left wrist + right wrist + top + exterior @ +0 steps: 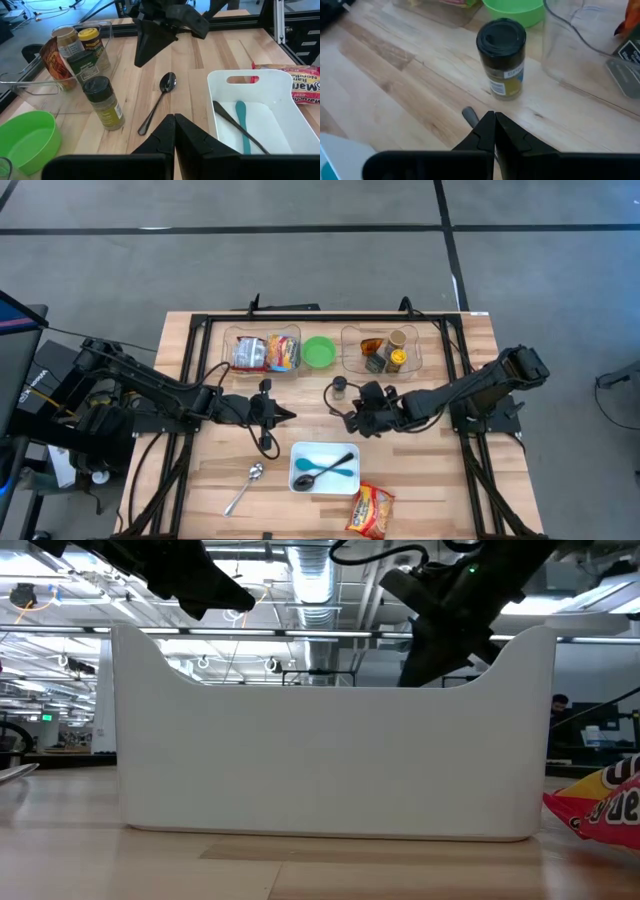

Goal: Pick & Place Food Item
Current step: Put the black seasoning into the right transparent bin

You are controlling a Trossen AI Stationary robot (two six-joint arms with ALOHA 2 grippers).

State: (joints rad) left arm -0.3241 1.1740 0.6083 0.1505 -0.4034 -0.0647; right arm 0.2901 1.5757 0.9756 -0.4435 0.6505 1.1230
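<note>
Two closed end effectors, left end effector point(288, 416), right end effector point(350, 421)

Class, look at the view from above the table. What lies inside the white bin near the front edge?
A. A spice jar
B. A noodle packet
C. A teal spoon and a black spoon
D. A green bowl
C: the white bin holds a teal spoon and a black spoon, while the green bowl, spice jar and noodle packet sit on the table outside it.

Two black jointed arms trailing looped black cables, each ending in dark, wedge-shaped fingers point(172, 132).
</note>
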